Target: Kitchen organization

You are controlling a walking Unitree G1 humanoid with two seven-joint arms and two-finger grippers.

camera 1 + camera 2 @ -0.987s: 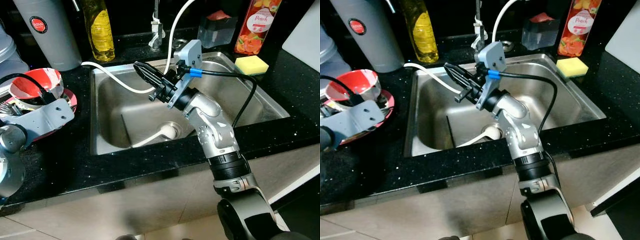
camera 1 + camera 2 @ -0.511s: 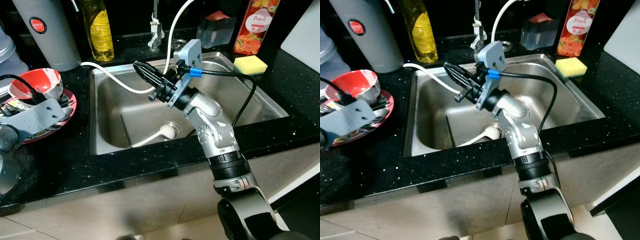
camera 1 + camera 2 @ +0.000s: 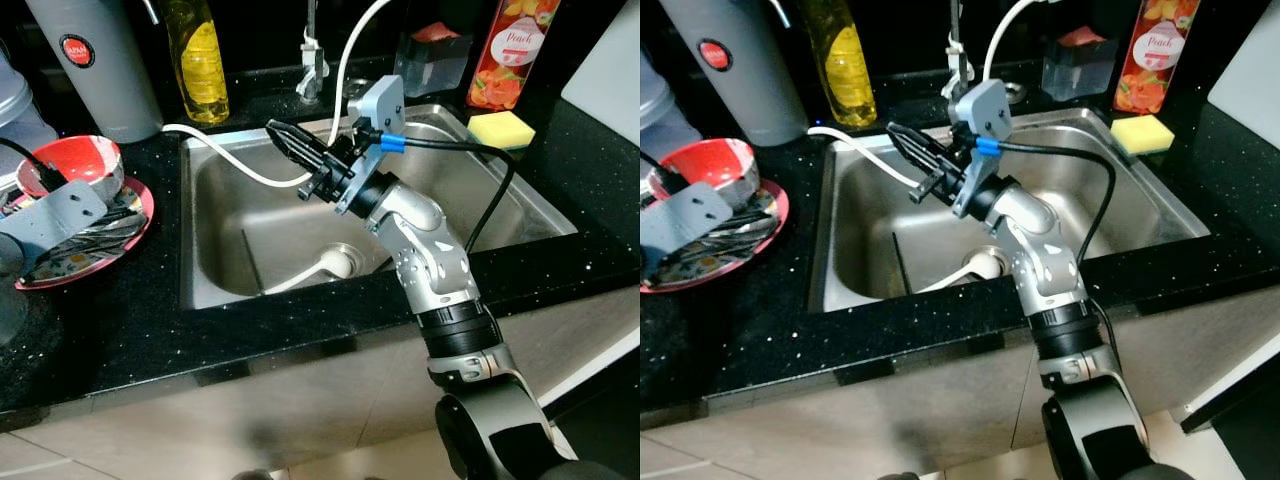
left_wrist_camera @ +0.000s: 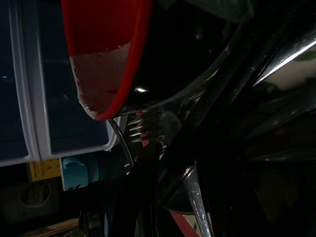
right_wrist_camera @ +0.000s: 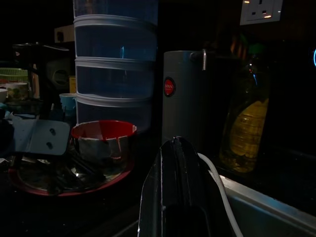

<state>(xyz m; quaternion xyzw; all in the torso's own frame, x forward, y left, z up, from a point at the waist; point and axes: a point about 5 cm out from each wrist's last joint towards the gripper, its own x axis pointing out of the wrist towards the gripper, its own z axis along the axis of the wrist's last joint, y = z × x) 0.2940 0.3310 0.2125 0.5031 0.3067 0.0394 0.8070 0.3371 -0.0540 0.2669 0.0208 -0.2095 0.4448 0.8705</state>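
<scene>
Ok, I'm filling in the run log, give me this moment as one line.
right hand: shut, held over sink beside white hose | left hand: at red bowl on red plate, cutlery on plate

My right arm (image 3: 425, 265) is built of rounded silver segments, with a black ribbed collar low down and a dark glossy shell below that. At its wrist sits a grey angular camera housing (image 3: 379, 102) with a small round hole in its face. A black cable (image 3: 480, 165) leaves it through a blue sleeve (image 3: 391, 144). My right hand (image 3: 285, 141) is two long, thin black fingers on a black mount. My left arm carries a flat grey plate (image 3: 55, 213) with two small holes, and a thin black cable (image 3: 22, 155) arcs above it.
</scene>
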